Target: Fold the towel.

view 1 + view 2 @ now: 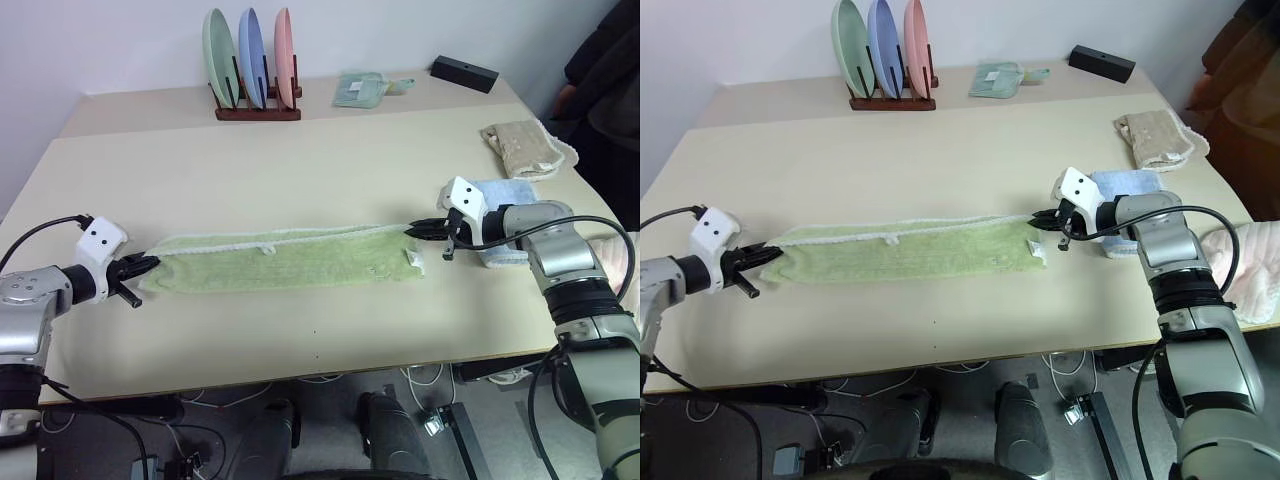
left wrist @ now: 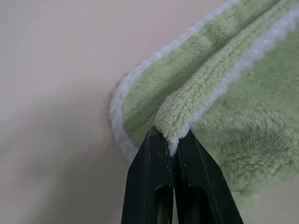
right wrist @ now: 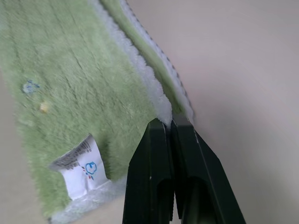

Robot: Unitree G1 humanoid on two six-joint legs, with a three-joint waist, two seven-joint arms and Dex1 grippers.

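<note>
Your bench (image 1: pixel 330 160) is a wide cream surface with plenty of bare room behind the work and a narrower bare strip between the work and its near edge. The towel (image 1: pixel 285 260) lies across the near half as a long, doubled green band, its white-stitched edges running along the far side, a small white loop midway on that edge and a white tag at the right end. You have the left arm reaching in low from the left, its left gripper (image 1: pixel 145 266) pinched together on the towel's left end corner, where two layers meet between the fingers. Your right arm bends in from the right, pointing slightly downward, and the right gripper (image 1: pixel 415 229) is clamped on the far right corner's white edging. Just behind that arm a folded light blue towel (image 1: pixel 500 192) sits near the bench's right edge, with a beige towel (image 1: pixel 522 147) further back. Along the far edge stand a plate rack (image 1: pixel 255 62), a small teal dustpan (image 1: pixel 362 89) and a black box (image 1: pixel 464 72).
</note>
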